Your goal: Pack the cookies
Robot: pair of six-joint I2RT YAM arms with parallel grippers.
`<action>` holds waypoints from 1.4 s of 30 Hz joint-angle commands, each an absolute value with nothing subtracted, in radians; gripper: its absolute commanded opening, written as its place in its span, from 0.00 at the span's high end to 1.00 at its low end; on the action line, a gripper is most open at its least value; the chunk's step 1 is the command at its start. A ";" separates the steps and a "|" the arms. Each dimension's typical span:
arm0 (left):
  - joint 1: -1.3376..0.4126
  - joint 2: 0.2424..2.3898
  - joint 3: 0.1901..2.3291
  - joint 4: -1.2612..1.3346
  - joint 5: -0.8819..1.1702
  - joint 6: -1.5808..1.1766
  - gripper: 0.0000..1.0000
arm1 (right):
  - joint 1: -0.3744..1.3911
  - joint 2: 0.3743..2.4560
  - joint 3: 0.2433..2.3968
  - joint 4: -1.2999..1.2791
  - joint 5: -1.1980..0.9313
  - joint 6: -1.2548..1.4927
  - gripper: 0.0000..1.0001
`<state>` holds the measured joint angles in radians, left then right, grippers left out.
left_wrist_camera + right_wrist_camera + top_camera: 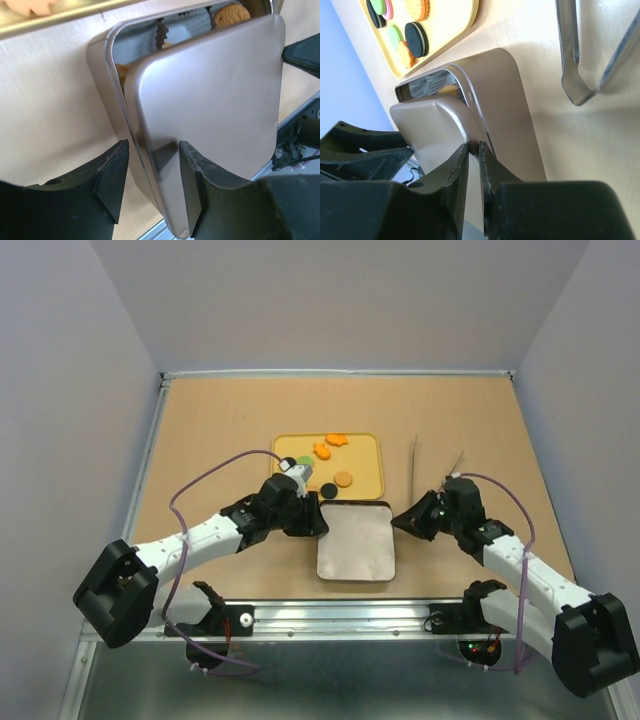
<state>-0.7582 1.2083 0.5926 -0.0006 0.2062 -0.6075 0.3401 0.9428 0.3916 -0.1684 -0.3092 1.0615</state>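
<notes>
Our right gripper (474, 150) is clamped on the lid (432, 125) rim, over the tin (515, 115) at the desk's near edge. We see the left gripper (152, 160) half-spread, straddling the lid edge. Cookies (343, 478) sit on the yellow tray (370, 462).

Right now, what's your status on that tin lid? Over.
Left tool open, straddling lid corner. Right tool shut on lid edge; lid askew over tin. Several cookies on tray. Tongs lie aside.
</notes>
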 commanded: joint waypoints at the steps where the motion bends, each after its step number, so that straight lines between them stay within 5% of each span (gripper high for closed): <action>1: -0.761 1.224 0.681 0.002 0.143 -0.572 0.45 | 0.339 0.966 0.454 -0.156 -0.273 1.023 0.81; 42: -0.654 1.548 0.841 0.064 0.158 -0.512 0.46 | 0.339 1.222 0.624 -0.111 -0.225 0.923 0.80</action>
